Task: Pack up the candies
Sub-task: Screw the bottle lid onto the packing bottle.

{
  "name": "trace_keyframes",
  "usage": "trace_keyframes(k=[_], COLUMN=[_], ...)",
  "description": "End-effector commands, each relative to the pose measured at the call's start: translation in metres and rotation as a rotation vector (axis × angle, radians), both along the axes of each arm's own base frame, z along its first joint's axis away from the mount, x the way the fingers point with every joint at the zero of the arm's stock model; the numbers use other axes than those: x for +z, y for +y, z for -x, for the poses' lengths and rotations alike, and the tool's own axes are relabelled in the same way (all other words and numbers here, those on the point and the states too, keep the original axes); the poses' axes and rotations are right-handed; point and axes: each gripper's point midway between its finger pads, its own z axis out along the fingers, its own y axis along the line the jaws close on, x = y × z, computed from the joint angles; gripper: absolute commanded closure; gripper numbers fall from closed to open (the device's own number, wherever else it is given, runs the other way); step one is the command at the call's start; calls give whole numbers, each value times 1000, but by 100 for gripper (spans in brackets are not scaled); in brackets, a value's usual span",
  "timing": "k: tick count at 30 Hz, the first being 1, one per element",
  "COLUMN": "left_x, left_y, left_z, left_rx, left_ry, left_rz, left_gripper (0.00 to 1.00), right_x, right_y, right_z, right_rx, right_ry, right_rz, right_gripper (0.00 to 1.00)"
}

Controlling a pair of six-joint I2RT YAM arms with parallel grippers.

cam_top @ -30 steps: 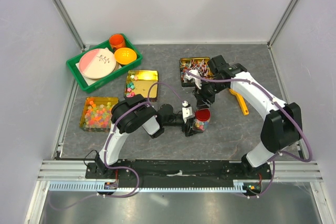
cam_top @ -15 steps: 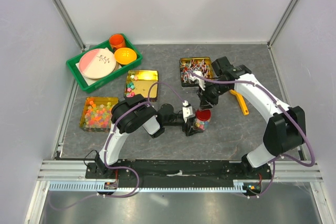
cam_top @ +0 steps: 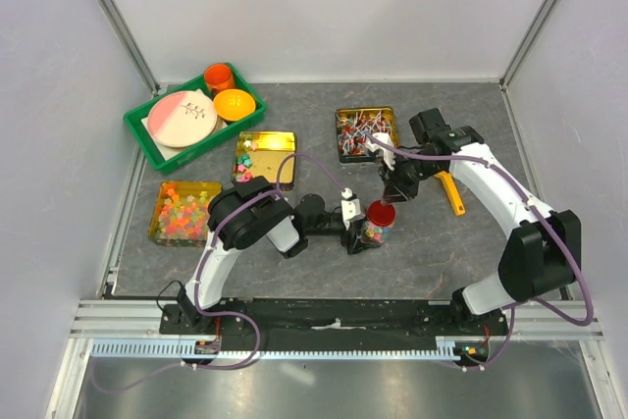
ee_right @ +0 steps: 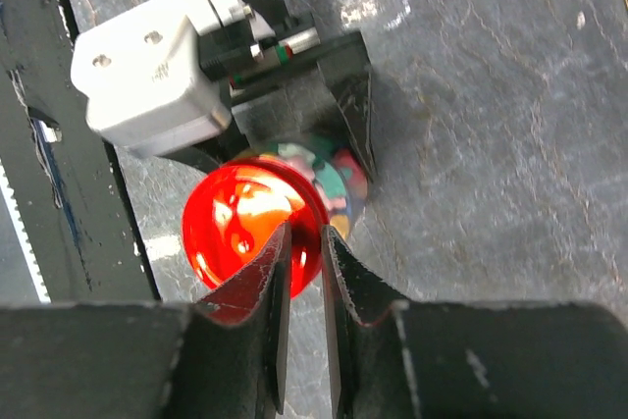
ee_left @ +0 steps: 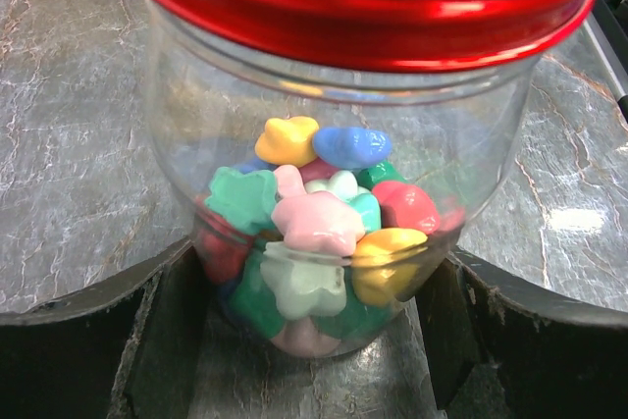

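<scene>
Between clamping left fingers [ee_left: 88, 355], candies [ee_left: 314, 228] in jar [ee_left: 182, 115], right fingers [ee_right: 257, 336] narrow, near red lid [ee_right: 231, 223].

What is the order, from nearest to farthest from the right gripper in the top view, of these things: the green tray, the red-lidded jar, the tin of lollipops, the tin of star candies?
Measured from the right gripper:
1. red-lidded jar, just in front, slightly left
2. tin of lollipops, behind it, toward the back
3. tin of star candies, mid-table, to the left
4. green tray, far back-left corner
</scene>
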Motion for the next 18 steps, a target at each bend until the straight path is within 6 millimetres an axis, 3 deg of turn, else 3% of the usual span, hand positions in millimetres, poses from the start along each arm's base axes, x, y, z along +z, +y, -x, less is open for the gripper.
trace_keyframes(k=[1, 12, 18], left_x=[13, 13, 11], left_y=[-2, -1, -1], left_z=[-18, -24, -24], left_rx=[60, 82, 81], left_ry=[-49, -41, -36], left_rz=[26, 25, 19], left_gripper=[98, 98, 99], right_x=[-8, -9, -2], right_y=[-22, -34, -37], right_z=[18, 52, 58], right_rx=[-15, -2, 4], right_ry=[34, 113, 111], right_rz=[65, 91, 91], right_gripper=[76, 76, 74])
